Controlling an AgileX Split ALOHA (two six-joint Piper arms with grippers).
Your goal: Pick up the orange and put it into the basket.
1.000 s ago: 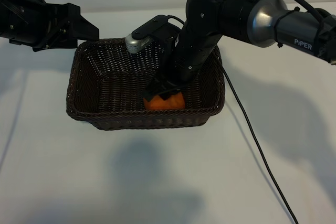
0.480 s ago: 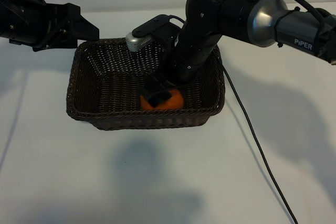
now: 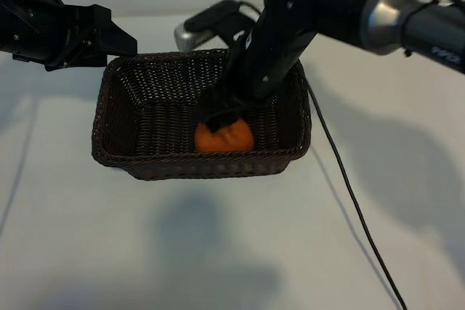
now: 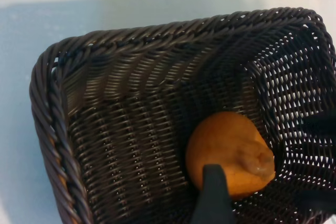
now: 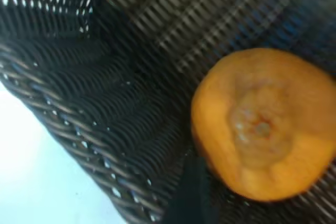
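Observation:
The orange (image 3: 224, 138) lies on the floor of the dark woven basket (image 3: 116, 156), near its front wall. My right gripper (image 3: 221, 115) hangs just above the orange, open and holding nothing. In the right wrist view the orange (image 5: 262, 124) rests free on the weave, with one dark finger (image 5: 191, 192) beside it. My left gripper (image 3: 120, 40) is parked above the basket's back left corner, open and empty. Its wrist view looks down into the basket (image 4: 47, 129) at the orange (image 4: 231, 150), with one of its fingers (image 4: 212, 195) in front.
The basket stands on a white table (image 3: 218, 252). A black cable (image 3: 349, 194) runs from the right arm across the table toward the front right. The right arm's dark links reach over the basket's back right part.
My right gripper has opened and let go of the orange, then risen a little. The orange now rests on the basket floor. The left arm has not moved.

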